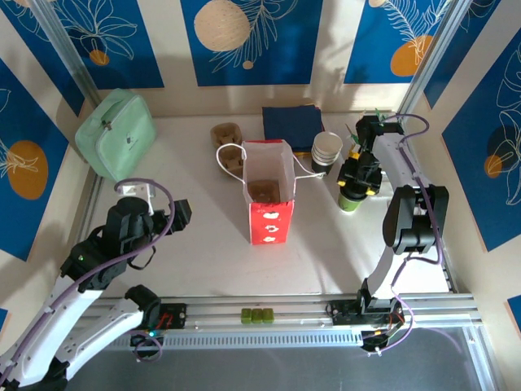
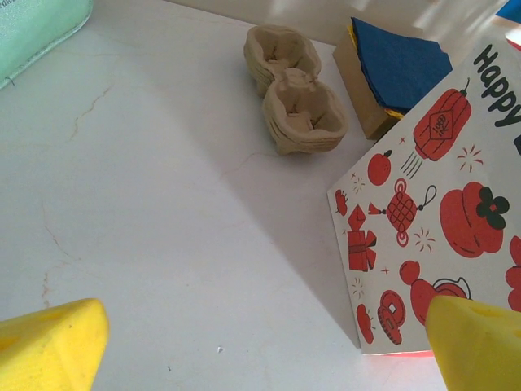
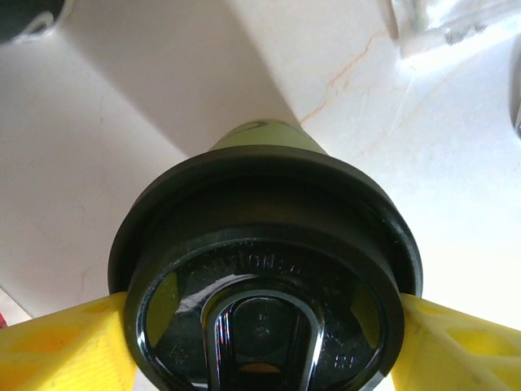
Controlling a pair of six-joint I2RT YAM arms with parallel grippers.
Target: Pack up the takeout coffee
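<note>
The takeout coffee [image 1: 350,199], a green paper cup with a black lid [image 3: 264,277], stands on the table at the right, apart from the bag. My right gripper [image 1: 356,174] comes down over it, and its yellow fingers [image 3: 65,346] press on both sides of the lid. The gripper [image 3: 264,334] is shut on the cup. The red and white paper bag [image 1: 269,208] stands open in the middle with a brown cup carrier [image 1: 262,190] in its bottom. My left gripper [image 1: 181,213] hovers left of the bag [image 2: 440,204], and this gripper [image 2: 269,346] is open and holds nothing.
A stack of white cups [image 1: 326,151] stands close to the coffee's left. Navy napkins [image 1: 293,124] and brown cup carriers [image 1: 226,134] lie behind the bag. A mint pouch [image 1: 118,132] leans at the back left. Bare tabletop [image 2: 163,212] lies under the left gripper.
</note>
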